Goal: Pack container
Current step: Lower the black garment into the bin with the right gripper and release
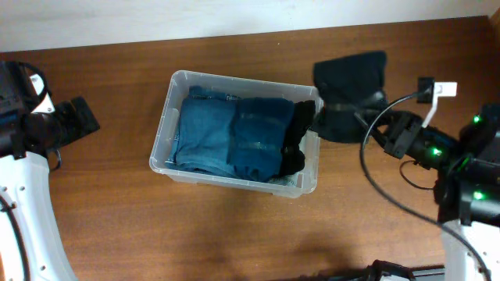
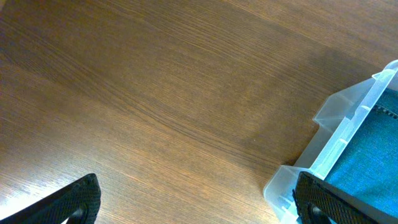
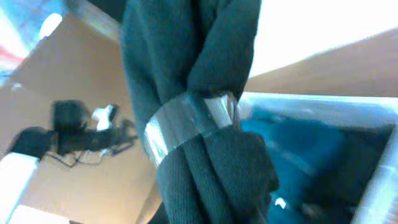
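The clear plastic container [image 1: 162, 129] stands mid-table and holds folded blue jeans [image 1: 226, 134] with a black garment [image 1: 296, 140] at its right end. My right gripper [image 1: 373, 125] is shut on a dark rolled garment [image 1: 349, 90] bound by a clear tape band, held just right of the container's right end. In the right wrist view the dark garment [image 3: 199, 93] fills the middle and hides the fingers. My left gripper [image 1: 74, 119] is open and empty at the far left. In the left wrist view the left gripper [image 2: 196, 205] is over bare wood, with the container corner [image 2: 336, 130] by its right finger.
A small black-and-white part [image 1: 436, 87] with a cable is mounted on my right arm's wrist. The wooden table's far edge meets a white wall. Cables loop near my right arm [image 1: 375, 172].
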Controlling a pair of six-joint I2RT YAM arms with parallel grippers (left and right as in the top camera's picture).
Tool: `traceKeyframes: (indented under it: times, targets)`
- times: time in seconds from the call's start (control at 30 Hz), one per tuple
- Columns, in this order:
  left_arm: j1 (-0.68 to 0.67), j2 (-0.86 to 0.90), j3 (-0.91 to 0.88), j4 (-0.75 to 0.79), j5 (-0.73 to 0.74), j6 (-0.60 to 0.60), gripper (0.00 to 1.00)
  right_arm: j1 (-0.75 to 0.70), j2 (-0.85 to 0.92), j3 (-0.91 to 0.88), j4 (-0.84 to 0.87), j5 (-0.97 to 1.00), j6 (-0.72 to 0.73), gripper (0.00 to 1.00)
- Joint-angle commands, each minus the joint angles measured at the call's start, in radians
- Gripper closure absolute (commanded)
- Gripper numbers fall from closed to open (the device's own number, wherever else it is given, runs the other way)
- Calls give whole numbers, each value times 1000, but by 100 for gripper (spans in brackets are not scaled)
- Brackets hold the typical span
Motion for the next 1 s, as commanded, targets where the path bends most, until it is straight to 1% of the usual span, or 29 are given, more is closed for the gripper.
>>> traceKeyframes:
  times: [0.0, 0.07, 0.2, 0.3, 0.37, 0.5, 0.57, 0.67, 0.7, 0.73, 0.77, 0.83, 0.9, 0.93, 0.97]
  targets:
    - [3, 2, -3, 0, 3, 1, 0, 132, 6, 8, 79, 78, 180, 96]
    - [3, 2, -3, 0, 3, 1, 0, 236, 22, 8, 132, 193, 230, 96]
    - [3, 2, -3, 0, 3, 1, 0, 476, 100, 8, 209, 484, 339, 96]
    - [3, 2, -3, 0, 3, 1, 0, 629, 193, 8, 304, 661, 359, 96]
    - [3, 2, -3, 0, 3, 1, 0, 709, 276, 8, 380, 728, 376, 96]
    - [3, 2, -3, 0, 3, 1, 0, 780, 445, 8, 435, 812, 458, 96]
    - [3, 2, -3, 0, 3, 1, 0, 792, 533, 8, 443, 851, 478, 96]
    - [3, 2, -3, 0, 4, 1, 0, 793, 628, 8, 463, 853, 491, 95]
    - [3, 2, -3, 0, 3, 1, 0, 793, 646, 8, 463, 846, 496, 85]
    - [3, 2, -3, 0, 3, 1, 0, 793, 663, 8, 463, 840, 496, 71]
    - [3, 2, -3, 0, 4, 1, 0, 793, 666, 8, 459, 836, 496, 62]
    - [3, 2, -3, 0, 3, 1, 0, 789, 656, 9, 448, 833, 472, 53]
    - [3, 2, -3, 0, 3, 1, 0, 770, 625, 12, 422, 835, 418, 30]
    - [3, 2, -3, 0, 3, 1, 0, 751, 595, 18, 380, 841, 402, 26]
    - [3, 2, -3, 0, 3, 1, 0, 738, 574, 21, 357, 842, 385, 25]
